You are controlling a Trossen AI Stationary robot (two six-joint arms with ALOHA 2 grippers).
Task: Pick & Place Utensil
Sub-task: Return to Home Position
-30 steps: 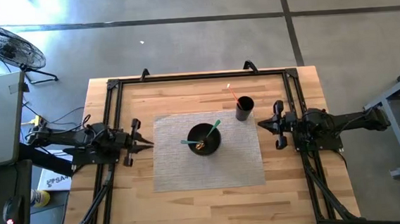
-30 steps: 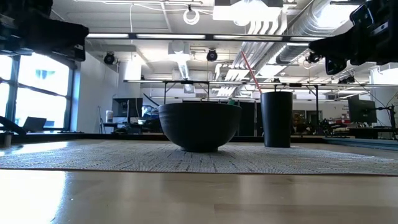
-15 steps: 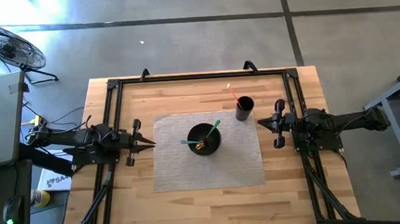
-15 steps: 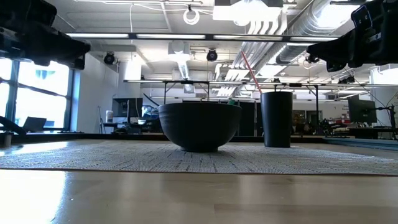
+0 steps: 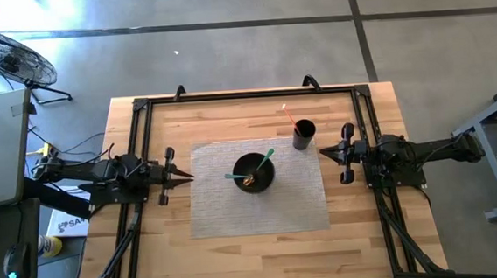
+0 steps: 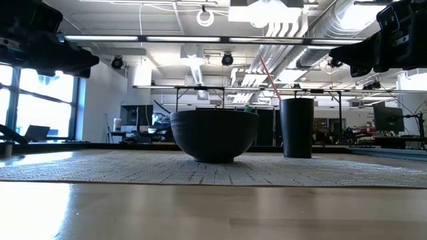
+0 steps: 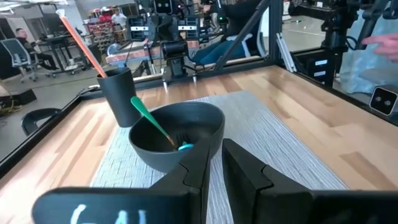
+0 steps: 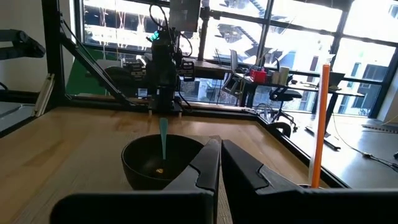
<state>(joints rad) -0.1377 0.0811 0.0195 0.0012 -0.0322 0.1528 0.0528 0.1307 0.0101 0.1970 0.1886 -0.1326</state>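
Observation:
A black bowl (image 5: 253, 172) sits on a grey placemat (image 5: 218, 202). A green utensil (image 5: 265, 160) leans on the bowl's far-right rim, and a blue one (image 5: 236, 175) sticks out over its left rim. To the bowl's far right, a black cup (image 5: 304, 136) holds an orange-handled utensil (image 5: 288, 114) that leans on its rim. My left gripper (image 5: 188, 176) hovers at the mat's left edge, shut and pointing at the bowl (image 7: 180, 134). My right gripper (image 5: 323, 154) hovers at the mat's right edge, just near of the cup, shut and touching nothing.
A black metal frame (image 5: 141, 107) runs along the far edge and both sides of the wooden table. Bare wood (image 5: 256, 252) lies near of the mat. In the low view both arms (image 6: 67, 60) (image 6: 353, 53) hang above the height of the bowl's rim (image 6: 213, 113).
My left gripper has come down and moved a little toward the bowl, staying shut. The bowl, cup and utensils have not moved.

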